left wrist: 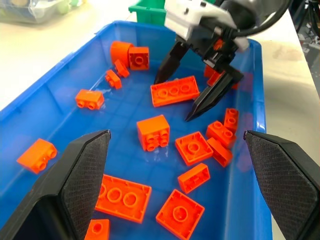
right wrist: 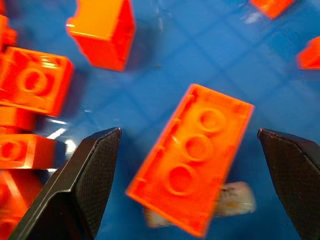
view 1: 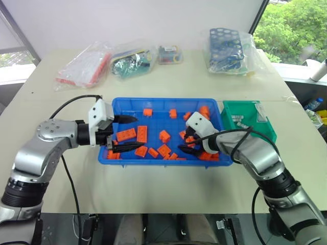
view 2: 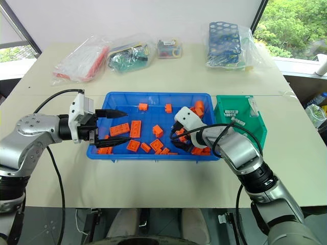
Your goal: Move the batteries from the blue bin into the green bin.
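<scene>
Right tool (view 1: pixel 188 144) angled down and leftward into the right part of the blue bin (view 1: pixel 164 103), fingers spread wide, nothing held, straddling an orange brick (right wrist: pixel 192 157) lying flat. A silver-grey piece, probably a battery (right wrist: pixel 235 197), peeks from under that brick. Left tool (view 1: pixel 129 133) reaches level over the blue bin's left wall, pointing right, fingers apart, empty. Green bin (view 1: pixel 248 108) just right of the blue one on the surface (view 1: pixel 168 81); batteries (view 1: pixel 237 120) lie inside.
</scene>
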{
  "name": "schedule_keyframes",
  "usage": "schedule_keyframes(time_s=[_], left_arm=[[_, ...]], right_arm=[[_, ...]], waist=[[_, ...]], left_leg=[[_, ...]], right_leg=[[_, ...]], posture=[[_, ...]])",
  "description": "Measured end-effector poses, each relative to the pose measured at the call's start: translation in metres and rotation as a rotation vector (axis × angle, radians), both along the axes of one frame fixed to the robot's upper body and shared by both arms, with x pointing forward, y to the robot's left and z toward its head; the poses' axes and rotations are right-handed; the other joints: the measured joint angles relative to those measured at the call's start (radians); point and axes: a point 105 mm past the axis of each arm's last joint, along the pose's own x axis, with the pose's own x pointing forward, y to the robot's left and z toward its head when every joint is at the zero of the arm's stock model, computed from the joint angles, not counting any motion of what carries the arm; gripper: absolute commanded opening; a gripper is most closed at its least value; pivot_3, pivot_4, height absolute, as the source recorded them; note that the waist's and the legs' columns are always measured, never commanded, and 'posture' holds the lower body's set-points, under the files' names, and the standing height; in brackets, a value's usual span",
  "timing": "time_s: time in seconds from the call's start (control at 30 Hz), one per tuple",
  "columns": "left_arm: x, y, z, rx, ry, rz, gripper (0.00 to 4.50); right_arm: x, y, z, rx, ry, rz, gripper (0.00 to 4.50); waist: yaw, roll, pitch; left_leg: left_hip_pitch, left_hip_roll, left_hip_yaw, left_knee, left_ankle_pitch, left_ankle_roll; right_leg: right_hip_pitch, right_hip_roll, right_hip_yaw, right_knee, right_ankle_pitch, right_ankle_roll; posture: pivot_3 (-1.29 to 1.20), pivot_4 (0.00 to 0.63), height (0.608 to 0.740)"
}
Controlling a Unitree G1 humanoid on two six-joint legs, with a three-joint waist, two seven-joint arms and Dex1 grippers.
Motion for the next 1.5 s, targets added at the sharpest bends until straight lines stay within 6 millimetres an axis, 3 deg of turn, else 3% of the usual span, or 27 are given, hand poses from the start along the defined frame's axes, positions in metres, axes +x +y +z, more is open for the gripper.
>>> schedule_keyframes(time_s=[0.03, 0.2, 0.37, 0.53, 0.6, 0.67, 0.8, 0.93, 1.0, 1.03, 1.1, 1.13, 1.17, 1.5], left_arm=[[0.0, 0.0, 0.001, 0.0, -0.004, -0.001, 4.5], [0.002, 0.0, 0.002, -0.002, -0.007, 0.001, 4.5], [0.005, 0.001, 0.005, -0.006, -0.007, 0.004, 4.5], [0.007, -0.002, 0.009, -0.011, -0.022, -0.008, 4.5], [0.008, -0.003, 0.008, -0.02, -0.017, -0.011, 4.5], [0.009, -0.002, 0.006, -0.021, -0.007, -0.005, 4.5], [0.009, -0.003, 0.005, -0.016, -0.005, -0.01, 4.5], [0.01, -0.003, 0.006, -0.011, -0.006, -0.015, 4.5], [0.01, -0.002, 0.005, -0.008, -0.006, -0.014, 4.5], [0.011, -0.002, 0.005, -0.006, -0.007, -0.015, 4.5], [0.011, -0.003, 0.006, -0.008, -0.011, -0.022, 4.5], [0.012, -0.004, 0.007, -0.009, -0.016, -0.025, 4.5], [0.014, -0.004, 0.007, -0.009, -0.017, -0.021, 4.5], [0.015, -0.005, 0.005, -0.004, -0.016, -0.027, 4.5]], right_arm=[[0.0, 0.0, -0.001, 0.0, -0.001, 0.001, 3.66], [-0.002, 0.007, -0.002, 0.025, 0.008, 0.015, 1.28], [0.002, 0.026, 0.007, 0.082, -0.004, 0.055, 1.26], [0.019, 0.067, 0.029, 0.139, -0.086, 0.154, 1.26], [0.027, 0.088, 0.025, 0.162, -0.066, 0.186, 2.28], [0.031, 0.093, 0.014, 0.134, -0.045, 0.197, 3.04], [0.036, 0.074, 0.017, 0.1, -0.052, 0.18, 3.04], [0.027, 0.026, 0.041, 0.089, -0.068, 0.139, 3.04], [0.016, 0.007, 0.042, 0.073, -0.048, 0.128, 3.04], [0.01, 0.0, 0.039, 0.071, -0.025, 0.121, 3.31], [0.0, -0.007, 0.031, 0.074, 0.023, 0.116, 3.81], [-0.006, -0.01, 0.026, 0.07, 0.044, 0.112, 4.3], [-0.01, -0.011, 0.022, 0.07, 0.062, 0.111, 4.42], [-0.013, -0.018, 0.008, 0.043, 0.084, 0.09, 4.42]], waist=[[0.0, 0.0, 0.0], [-0.001, 0.0, 0.0], [-0.003, 0.0, 0.0], [-0.006, 0.0, 0.0], [-0.005, 0.0, 0.0], [0.002, 0.0, 0.0], [0.003, 0.0, 0.0], [0.002, 0.0, 0.0], [0.001, 0.0, 0.0], [-0.002, 0.0, 0.0], [-0.007, 0.0, 0.0], [-0.006, 0.0, 0.0], [-0.007, 0.0, 0.0], [0.002, 0.0, 0.0]], left_leg=[[0.0, 0.0, 0.0, 0.0, 0.0, 0.0], [0.0, 0.0, 0.0, 0.0, 0.0, 0.0], [0.0, 0.0, 0.0, 0.0, 0.0, 0.0], [0.0, 0.0, 0.0, -0.001, 0.0, 0.0], [0.0, 0.0, 0.0, -0.001, 0.0, 0.0], [-0.001, 0.0, 0.0, 0.0, 0.0, 0.0], [-0.001, -0.001, 0.0, 0.001, 0.0, 0.0], [-0.001, -0.001, -0.001, 0.0, 0.0, 0.0], [-0.001, 0.0, -0.001, -0.001, 0.0, 0.0], [0.0, 0.0, -0.001, -0.001, 0.0, 0.0], [0.0, 0.001, -0.001, -0.001, 0.0, 0.0], [0.0, 0.001, -0.001, -0.001, 0.0, 0.0], [0.0, 0.001, -0.001, -0.001, 0.0, 0.0], [0.0, 0.0, -0.001, 0.0, 0.0, 0.0]], right_leg=[[0.0, 0.0, 0.0, 0.0, 0.0, 0.0], [0.0, 0.0, 0.0, 0.0, 0.0, 0.0], [0.0, 0.001, 0.0, 0.0, 0.0, 0.0], [0.0, 0.001, 0.0, 0.0, 0.0, 0.0], [-0.001, 0.001, 0.0, 0.0, 0.0, 0.0], [-0.001, 0.0, -0.001, 0.0, 0.0, 0.0], [0.0, -0.002, -0.001, 0.0, 0.0, 0.0], [0.0, -0.002, -0.001, -0.001, 0.0, 0.0], [0.0, -0.001, -0.001, -0.001, 0.0, 0.0], [0.0, 0.0, -0.001, -0.001, 0.0, 0.0], [0.0, 0.001, -0.001, 0.0, 0.0, 0.0], [0.0, 0.001, -0.001, 0.0, 0.0, 0.0], [0.0, 0.002, -0.001, 0.0, 0.0, 0.0], [0.0, 0.0, -0.001, 0.0, 0.0, 0.0]], posture=[[0.0, 0.15, 0.739], [0.0, 0.15, 0.739], [0.0, 0.15, 0.739], [0.0, 0.15, 0.739], [0.0, 0.15, 0.739], [0.0, 0.15, 0.739], [0.0, 0.15, 0.739], [0.0, 0.15, 0.739], [0.0, 0.15, 0.739], [0.0, 0.15, 0.739], [0.0, 0.15, 0.739], [0.0, 0.15, 0.739], [0.0, 0.15, 0.739], [0.0, 0.15, 0.739]])
